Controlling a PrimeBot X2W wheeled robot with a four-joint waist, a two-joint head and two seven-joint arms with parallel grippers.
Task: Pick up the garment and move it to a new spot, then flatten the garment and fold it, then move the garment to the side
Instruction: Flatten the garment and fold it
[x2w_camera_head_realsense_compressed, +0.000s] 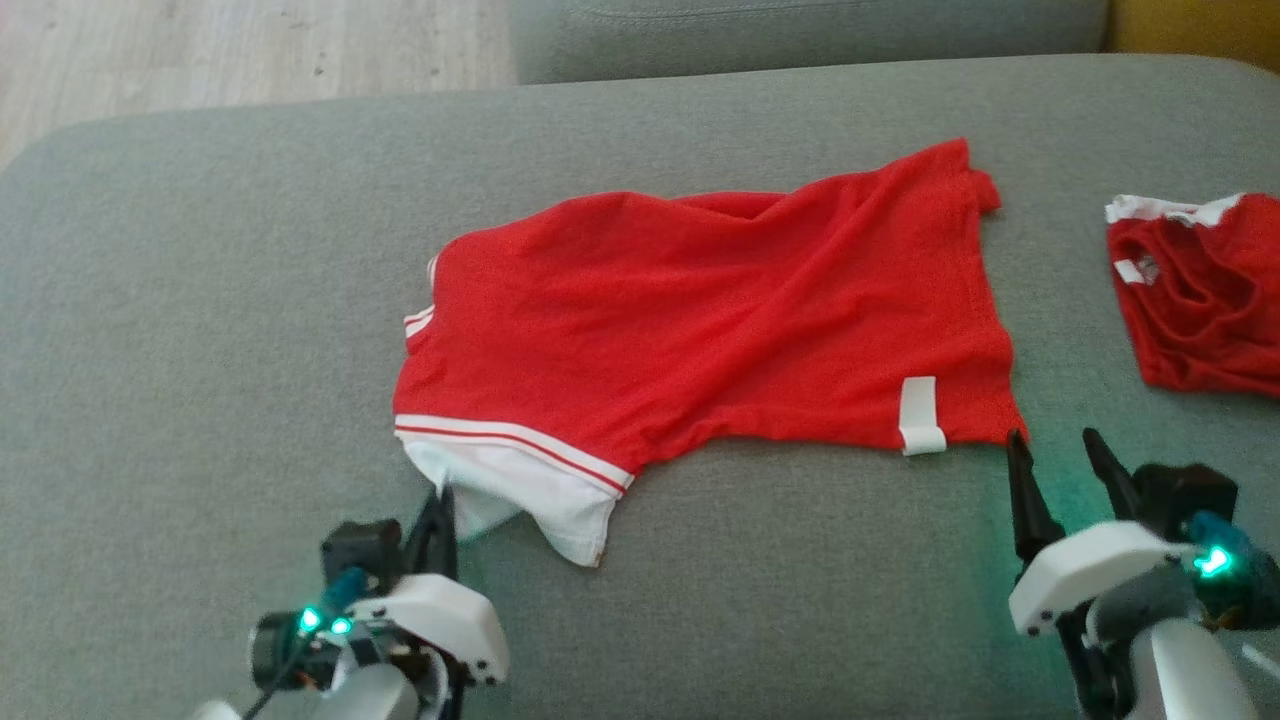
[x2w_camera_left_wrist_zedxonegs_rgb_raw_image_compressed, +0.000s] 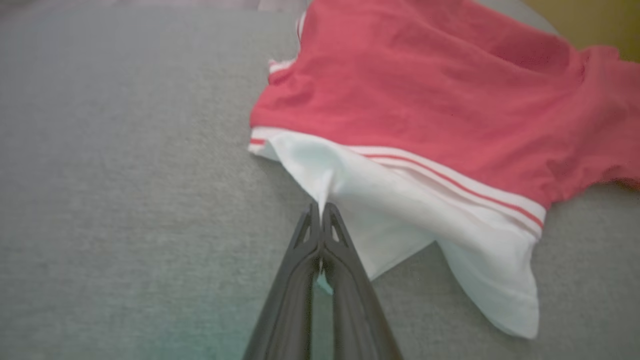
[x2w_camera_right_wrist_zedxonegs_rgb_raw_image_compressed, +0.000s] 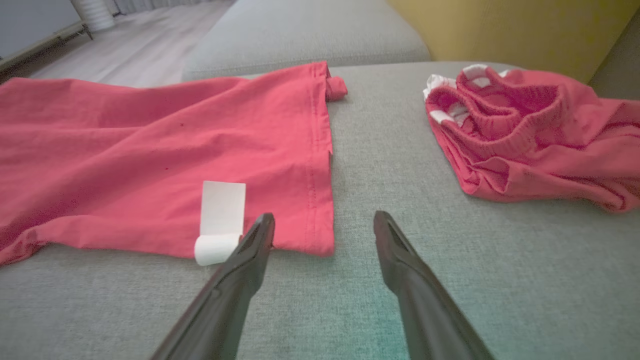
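garment (x2w_camera_head_realsense_compressed: 700, 320) lies spread across the middle of the sofa (x2w_camera_head_realsense_compressed: 200, 300). it is a red shirt, long side running left to right, rumpled with diagonal folds. its white part (x2w_camera_head_realsense_compressed: 500, 480), edged with red stripes, points toward the sofa's near edge on the left. a white label (x2w_camera_head_realsense_compressed: 920, 415) sits on the near hem toward the right, its lower end curled.

the left gripper (x2w_camera_head_realsense_compressed: 440, 505) is clenched on a pinch of that white cloth, which stands up in a small peak at the closed fingertips in the left wrist view. the right gripper (x2w_camera_head_realsense_compressed: 1052, 440) is released, fingers spread wide, at the garment's near right corner. one fingertip is just beside the label, the other over bare sofa. whether it touches the cloth i cannot tell.

a second red piece (x2w_camera_head_realsense_compressed: 1200, 300) with white trim lies bunched near the sofa's right edge, apart from the garment. pale floor (x2w_camera_head_realsense_compressed: 200, 60) shows beyond the far left corner.
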